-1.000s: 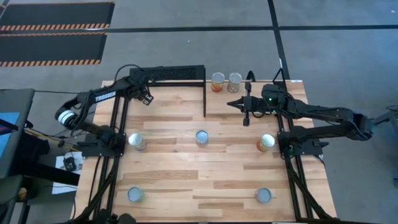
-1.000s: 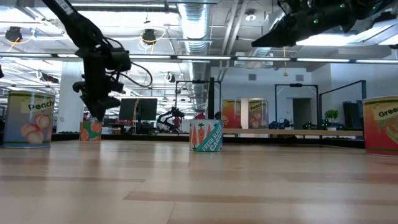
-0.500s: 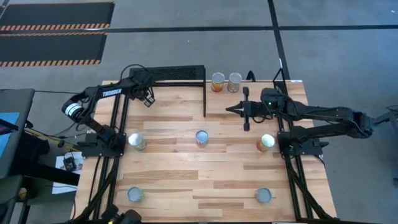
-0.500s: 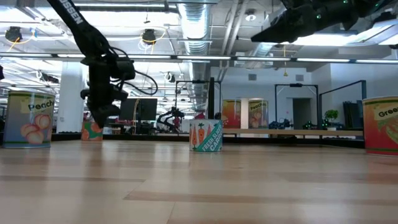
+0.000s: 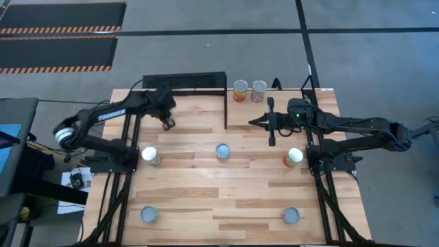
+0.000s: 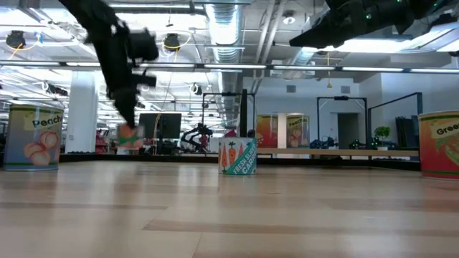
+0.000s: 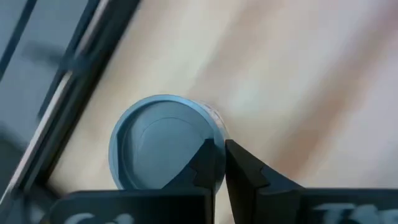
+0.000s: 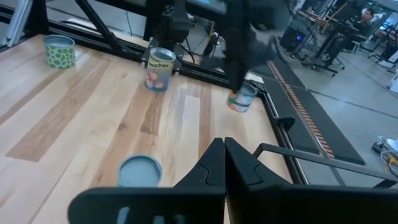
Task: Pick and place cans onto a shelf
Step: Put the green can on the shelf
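My left gripper (image 5: 167, 122) is just in front of the black slatted grille (image 5: 185, 81) at the table's far left. It is shut on a small can with an orange and green label (image 6: 129, 137), whose silver-blue top (image 7: 158, 146) shows in the left wrist view. My right gripper (image 5: 255, 121) is shut and empty, high over the table's far right (image 6: 301, 41). Two cans (image 5: 240, 90) (image 5: 258, 90) stand at the far edge. Several more stand upright on the wood tabletop, among them a centre one (image 5: 222, 151). A light-wood shelf panel shows apart from the tabletop. My left gripper pinches the can's top rim (image 7: 214, 130) at one side, one finger over the recessed top and one outside the wall. The fingers point down from above. The can hangs upright below them, lifted clear of the table (image 8: 241, 99).
The grille's black post (image 5: 226, 103) stands right of my left gripper. Cans stand at left (image 5: 151, 156), right (image 5: 295, 156), near left (image 5: 149, 215) and near right (image 5: 291, 215). Black arm frames (image 5: 123, 158) (image 5: 322, 165) flank the table. Bare wood lies between the cans.
My left gripper has come out from beside the grille toward the table's near edge and a little to the right. It has gone up with the can, which was standing on the table and now hangs clear of it.
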Robot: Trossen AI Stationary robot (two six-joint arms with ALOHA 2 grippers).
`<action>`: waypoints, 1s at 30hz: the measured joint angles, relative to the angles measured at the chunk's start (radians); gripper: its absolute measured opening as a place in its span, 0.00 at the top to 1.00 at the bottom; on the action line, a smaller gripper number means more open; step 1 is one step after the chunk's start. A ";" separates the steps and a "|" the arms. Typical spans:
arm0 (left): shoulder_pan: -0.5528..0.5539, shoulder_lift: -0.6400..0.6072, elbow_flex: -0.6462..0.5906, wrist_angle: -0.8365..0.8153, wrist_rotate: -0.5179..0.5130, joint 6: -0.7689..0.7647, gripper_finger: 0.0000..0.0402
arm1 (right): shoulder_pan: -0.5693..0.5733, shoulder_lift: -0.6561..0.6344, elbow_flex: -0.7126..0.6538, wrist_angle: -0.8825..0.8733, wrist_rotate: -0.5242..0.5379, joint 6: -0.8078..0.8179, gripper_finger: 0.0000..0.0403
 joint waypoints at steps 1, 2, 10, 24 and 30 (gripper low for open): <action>-0.050 -0.035 0.000 -0.003 0.022 -0.004 0.99 | 0.011 0.000 0.000 0.000 0.011 0.006 0.97; -0.103 -0.068 0.000 -0.005 0.043 -0.016 0.99 | 0.025 0.000 0.000 0.000 0.029 0.009 0.97; -0.628 -0.194 0.000 0.052 0.026 -0.223 0.99 | 0.243 0.000 0.000 -0.001 0.210 0.064 0.98; -1.043 0.112 0.010 0.551 -0.130 -0.422 0.99 | 0.523 0.024 0.002 0.041 0.416 0.177 0.98; -1.043 0.309 0.122 0.581 -0.114 -0.409 0.99 | 0.558 0.095 0.001 0.094 0.415 0.188 0.98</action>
